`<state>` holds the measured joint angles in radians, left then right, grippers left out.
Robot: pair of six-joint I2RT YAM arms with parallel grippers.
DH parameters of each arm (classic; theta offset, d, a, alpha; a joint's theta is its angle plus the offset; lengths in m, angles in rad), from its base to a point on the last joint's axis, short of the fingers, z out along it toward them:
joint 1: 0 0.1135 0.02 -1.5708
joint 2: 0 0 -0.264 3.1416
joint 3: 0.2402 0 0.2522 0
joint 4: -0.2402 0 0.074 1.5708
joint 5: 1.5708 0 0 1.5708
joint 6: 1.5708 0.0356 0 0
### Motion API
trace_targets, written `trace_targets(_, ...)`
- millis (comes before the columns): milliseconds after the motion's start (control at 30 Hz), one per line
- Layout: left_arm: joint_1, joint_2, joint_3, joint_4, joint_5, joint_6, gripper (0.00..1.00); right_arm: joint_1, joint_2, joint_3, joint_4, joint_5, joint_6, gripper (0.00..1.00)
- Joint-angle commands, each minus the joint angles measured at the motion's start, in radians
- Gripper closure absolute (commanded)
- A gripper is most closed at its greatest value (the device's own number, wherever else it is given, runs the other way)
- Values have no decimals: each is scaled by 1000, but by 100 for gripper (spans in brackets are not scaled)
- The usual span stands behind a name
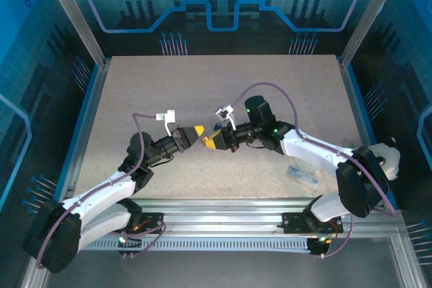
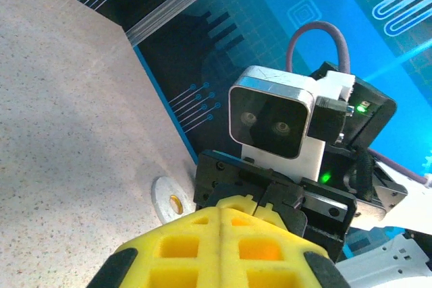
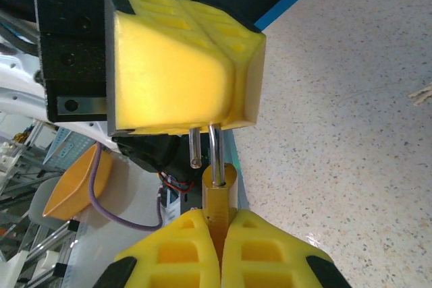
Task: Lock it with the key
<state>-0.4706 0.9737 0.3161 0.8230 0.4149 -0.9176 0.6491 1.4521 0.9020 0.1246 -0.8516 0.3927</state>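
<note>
**Padlock held between both my hands, above mid-bench**

My right hand (image 3: 221,247) is closed on the brass body of the padlock (image 3: 219,200), pinched between the yellow fingers. My left hand (image 3: 236,92) is clamped shut on the shackle (image 3: 214,150). The padlock's long axis runs straight from one hand to the other, with the shackle pointing away from my right hand and into the left. One shackle leg sits in the body. The other ends bare, just beside the body's top.

From above, the two hands meet tip to tip – left (image 1: 200,133), right (image 1: 214,141) – over the middle of the bench (image 1: 223,79). They are well away from its blue rim (image 1: 81,123), with bare surface on all sides. A clear packet (image 1: 304,175) lies near my right forearm, and a small silver disc (image 2: 169,200) rests on the bench below the hands
</note>
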Motion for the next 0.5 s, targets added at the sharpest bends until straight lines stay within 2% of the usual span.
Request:
trace_targets(0,7,-25,-20,153,46,-27,100,-19,-16,-17,48,-66,14,100)
trace_targets(467,10,-23,-49,263,88,-47,100,-14,-22,-86,206,-214,65,100)
